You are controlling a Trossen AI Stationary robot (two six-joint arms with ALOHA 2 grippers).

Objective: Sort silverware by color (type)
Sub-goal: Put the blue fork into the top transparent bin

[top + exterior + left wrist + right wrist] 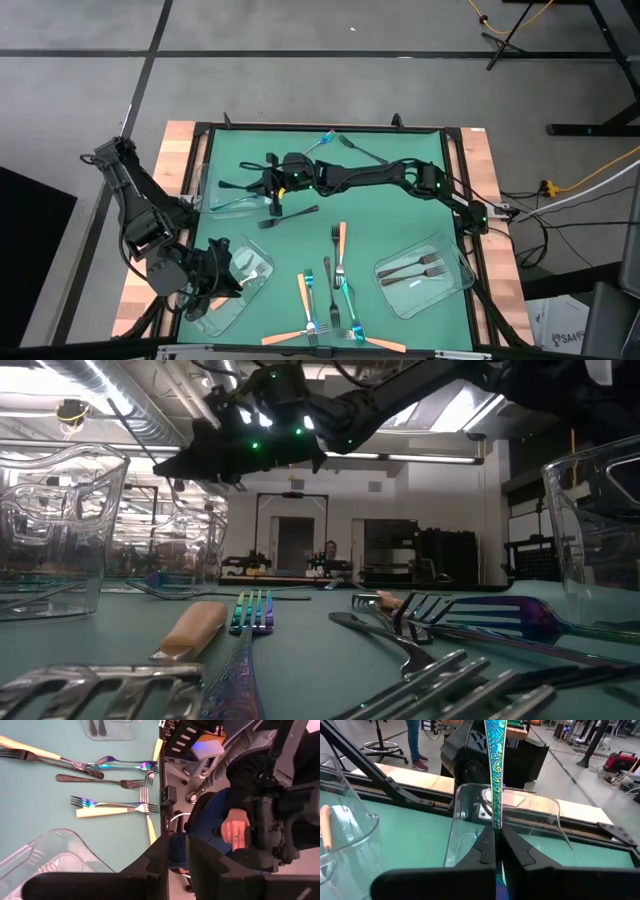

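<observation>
The right tool (272, 188) sits over the far-left part of the green bench (400, 225), right at the edge of the far-left clear tray (215, 190). Its fingers are pressed tight together on a blue-teal fork (495, 775); the right wrist view shows the patterned handle standing straight up out of the pinched fingertips, with the tray's clear wall just beyond. From the low view that arm hangs above the bench, green lights glowing on it.

The left tool (215, 268) waits at the near-left corner, beside the near-left clear tray (240, 290). Its fingers (202, 865) stand a narrow slit apart and nothing shows between them.

Loose forks lie across the near middle of the bench: an orange-handled fork (341, 240) pointing away from the front, another orange-handled one (304, 297) beside a teal fork (328, 290), and more orange and teal pieces crossed at the front edge (330, 335). One dark fork (288, 217) lies alone just near of the right tool. A teal fork (345, 148) rests near the far edge.

The near-right clear tray (445, 275) holds two dark grey forks (415, 268), side by side. A person's hand (235, 827) shows beyond the bench in the left wrist view, resting on dark equipment.
</observation>
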